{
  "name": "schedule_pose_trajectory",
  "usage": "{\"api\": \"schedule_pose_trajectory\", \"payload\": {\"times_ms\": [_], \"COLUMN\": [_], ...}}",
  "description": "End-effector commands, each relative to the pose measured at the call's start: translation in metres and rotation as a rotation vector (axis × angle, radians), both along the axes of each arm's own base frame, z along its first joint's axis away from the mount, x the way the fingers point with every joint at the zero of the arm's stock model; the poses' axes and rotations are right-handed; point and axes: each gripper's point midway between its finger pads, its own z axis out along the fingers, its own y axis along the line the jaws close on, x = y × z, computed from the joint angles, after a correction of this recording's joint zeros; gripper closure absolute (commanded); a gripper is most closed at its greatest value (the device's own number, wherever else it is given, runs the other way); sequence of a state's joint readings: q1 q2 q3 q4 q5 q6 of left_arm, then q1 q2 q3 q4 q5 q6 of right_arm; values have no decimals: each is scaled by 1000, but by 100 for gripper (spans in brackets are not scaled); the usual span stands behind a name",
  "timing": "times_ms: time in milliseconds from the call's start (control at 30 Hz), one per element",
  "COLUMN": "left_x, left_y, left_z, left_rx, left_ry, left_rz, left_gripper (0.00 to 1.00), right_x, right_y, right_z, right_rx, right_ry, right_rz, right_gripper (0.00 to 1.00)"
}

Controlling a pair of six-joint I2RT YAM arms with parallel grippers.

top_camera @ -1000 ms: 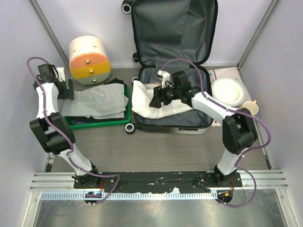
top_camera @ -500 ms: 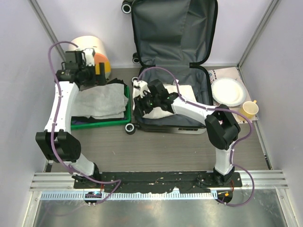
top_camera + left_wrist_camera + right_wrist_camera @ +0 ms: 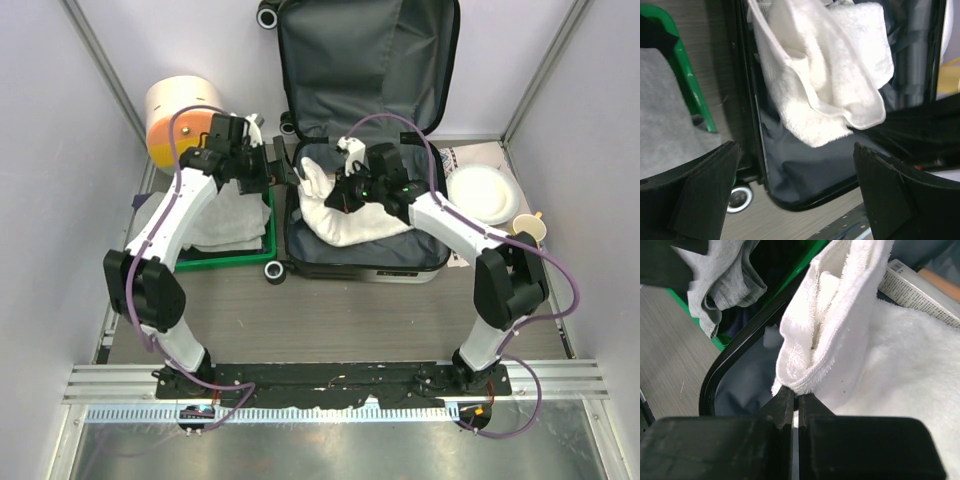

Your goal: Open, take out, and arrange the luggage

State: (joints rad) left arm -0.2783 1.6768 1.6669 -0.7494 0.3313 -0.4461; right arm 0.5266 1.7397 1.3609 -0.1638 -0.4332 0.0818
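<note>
Notes left gripper [image 3: 283, 173] carried within the last second from the far-left edge of the green tray [image 3: 225, 263] across to the left rim of the luggage [image 3: 400, 262]. Notes right gripper [image 3: 348, 192], half a second back at the shell's left corner, now nearer the middle, with one end of the white towel [image 3: 350, 225] raised.

Finds right jaws pressed together on a folded edge of the towel, per the right wrist view, with the fold standing up and the remainder lying in the lower shell. Finds left jaws spread to the full with nothing between them, just beside the wheel-end rim, towel directly ahead.

Places the luggage at centre-rear of the table: lower shell flat, lid propped upright against the back wall, dark lining exposed. Reads its long axis as left to right, wheel end pointing left toward the tray, hinge along the far side. Reads the towel as stretched likewise, gripped end toward the left and nearest the left arm.

Judges the right arm in charge of the towel, the left nearer the tray. Places the tray just beside the luggage on its left, already bearing grey cloth [image 3: 225, 215]. Judges the coming move to turn on clearing the left rim: lift first, then travel left along the long axis. Flags the risk of the trailing end snagging on that rim.
</note>
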Motion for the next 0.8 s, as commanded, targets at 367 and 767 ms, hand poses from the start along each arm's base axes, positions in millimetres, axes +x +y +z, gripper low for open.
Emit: {"api": "schedule_pose_trajectory", "payload": {"times_ms": [367,767], "left_x": [41,36], "left_y": [-41,-49], "left_z": [-4,-46], "left_rx": [-45,99], "left_ry": [97,165], "left_rz": [240,274], "left_gripper": [0,0], "right_x": [-24,-32], "right_y": [7,21], "right_z": [38,46], "right_rx": [99,78], "right_ry": [-92,-144], "right_rz": [122,203], "right_gripper": [99,99]}}
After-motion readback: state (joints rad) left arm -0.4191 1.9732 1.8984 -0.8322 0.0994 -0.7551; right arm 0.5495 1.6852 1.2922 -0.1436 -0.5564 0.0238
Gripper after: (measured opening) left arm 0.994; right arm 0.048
